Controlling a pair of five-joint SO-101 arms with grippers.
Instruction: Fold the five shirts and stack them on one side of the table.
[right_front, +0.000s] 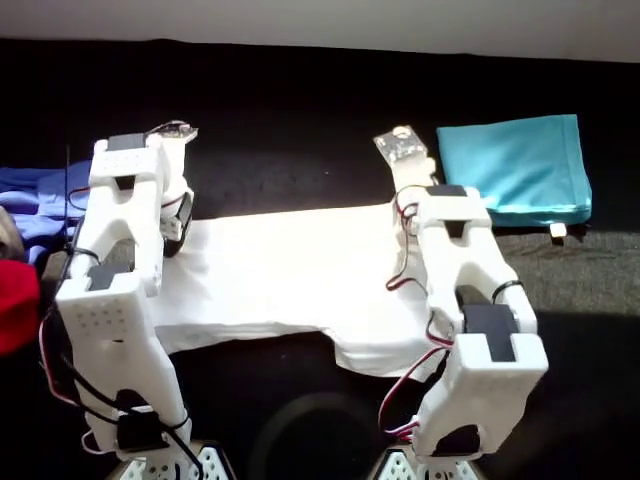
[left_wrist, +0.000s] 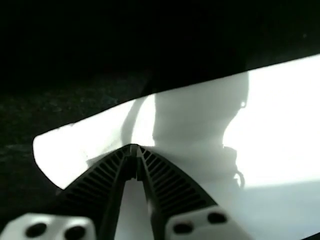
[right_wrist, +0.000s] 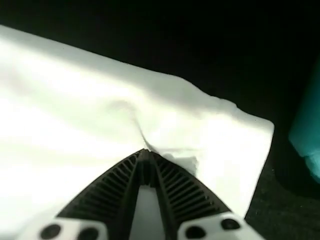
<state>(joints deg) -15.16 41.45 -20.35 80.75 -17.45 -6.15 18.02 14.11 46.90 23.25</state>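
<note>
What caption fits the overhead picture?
Left arm and right arm bent over a white shirt, folded teal shirt set aside on the dark table.

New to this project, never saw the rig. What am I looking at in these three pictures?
Two small white robot arms sit side by side at a black table. One picture looks down from above; the other two come from cameras on each arm's wrist. A white shirt lies spread across the middle. The left gripper and right gripper are both shut, each seemingly pinching that shirt. A folded teal shirt lies far right; a blue shirt and something red sit at the left edge.
</note>
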